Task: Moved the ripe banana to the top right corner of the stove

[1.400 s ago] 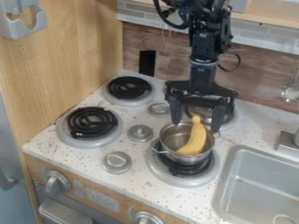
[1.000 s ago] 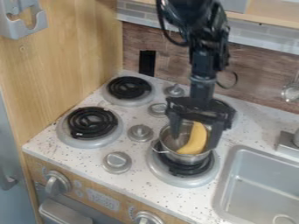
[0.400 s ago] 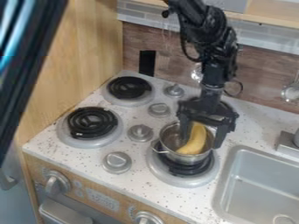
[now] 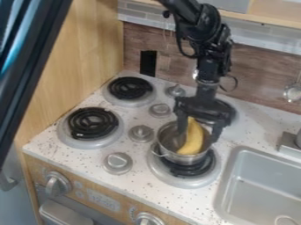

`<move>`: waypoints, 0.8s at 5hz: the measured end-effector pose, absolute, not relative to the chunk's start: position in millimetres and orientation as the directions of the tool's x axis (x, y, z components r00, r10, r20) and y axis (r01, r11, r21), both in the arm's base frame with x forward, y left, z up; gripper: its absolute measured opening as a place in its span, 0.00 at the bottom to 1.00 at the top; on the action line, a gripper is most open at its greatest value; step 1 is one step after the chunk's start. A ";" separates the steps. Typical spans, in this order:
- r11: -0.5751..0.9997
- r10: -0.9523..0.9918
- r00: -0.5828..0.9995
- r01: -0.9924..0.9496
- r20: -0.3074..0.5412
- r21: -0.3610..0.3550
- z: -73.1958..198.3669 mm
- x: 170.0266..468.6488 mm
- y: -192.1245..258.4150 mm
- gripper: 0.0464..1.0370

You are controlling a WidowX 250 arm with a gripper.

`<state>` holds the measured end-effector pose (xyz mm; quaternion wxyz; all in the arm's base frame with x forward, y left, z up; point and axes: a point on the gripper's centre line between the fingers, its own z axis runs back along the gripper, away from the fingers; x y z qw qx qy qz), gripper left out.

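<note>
The black gripper hangs over the front-right burner, fingers apart, at the far rim of a metal pot. One finger dips inside the pot to the left of the banana, the other is at the pot's right rim. The yellow banana leans upright in the pot, its top between the fingers with a gap on the right side. The pot rests on the front-right burner of the stove. Behind the gripper, its back-right burner is partly hidden.
Two black coil burners are on the left, with knobs between the burner pairs. A grey sink lies to the right. A wooden wall stands at the left, and a dark slanted object covers the upper left corner.
The gripper first lowered to the pot, shifted right, then moved back slightly left. The banana's top and the pot have shifted a little left. The dark slanted object has come into view at upper left.
</note>
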<state>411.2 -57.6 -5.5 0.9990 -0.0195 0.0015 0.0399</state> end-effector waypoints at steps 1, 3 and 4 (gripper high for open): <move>0.995 0.068 0.996 -0.063 0.058 -0.083 8.9 410.9 -52.0 0.96; 0.991 0.115 0.989 -0.108 0.096 -0.076 27.6 403.4 -37.0 0.96; 0.993 0.102 0.992 -0.097 0.068 -0.072 26.6 398.9 -37.0 0.96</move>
